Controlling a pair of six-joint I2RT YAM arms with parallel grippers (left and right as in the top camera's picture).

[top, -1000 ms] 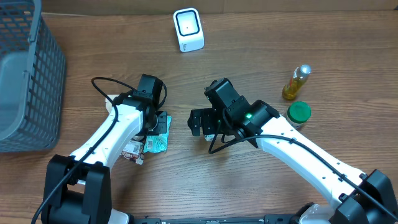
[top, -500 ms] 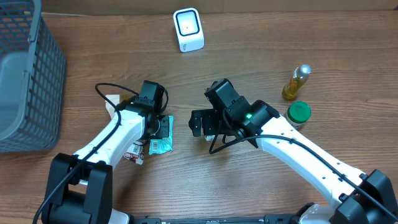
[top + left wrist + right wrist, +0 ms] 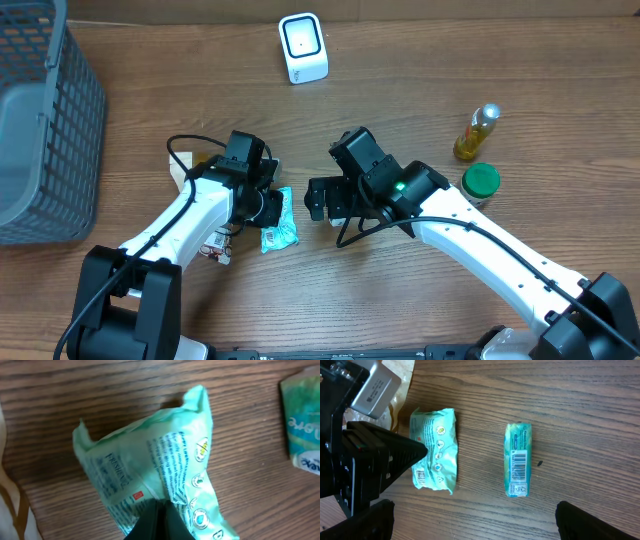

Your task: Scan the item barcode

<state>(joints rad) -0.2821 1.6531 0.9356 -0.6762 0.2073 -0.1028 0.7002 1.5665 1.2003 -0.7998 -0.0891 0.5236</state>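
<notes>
**Left jaws pinch green packet (image 3: 150,460)**

Left jaws are closed on the packet's middle, low at the counter (image 3: 350,300). Right jaws stand wide apart, holding nothing, above a small barcoded pack (image 3: 518,460). The scanner (image 3: 302,47) sits well apart.

Tabletop (image 3: 150,80): one, brown wood-grain surface, grain running left to right, evenly lit, filling nearly all of each view.

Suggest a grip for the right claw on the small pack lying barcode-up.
Probably from straight above: pinch the small pack across its narrow width, near the end clear of the barcode. It lies flat, long and slim, label up.
</notes>
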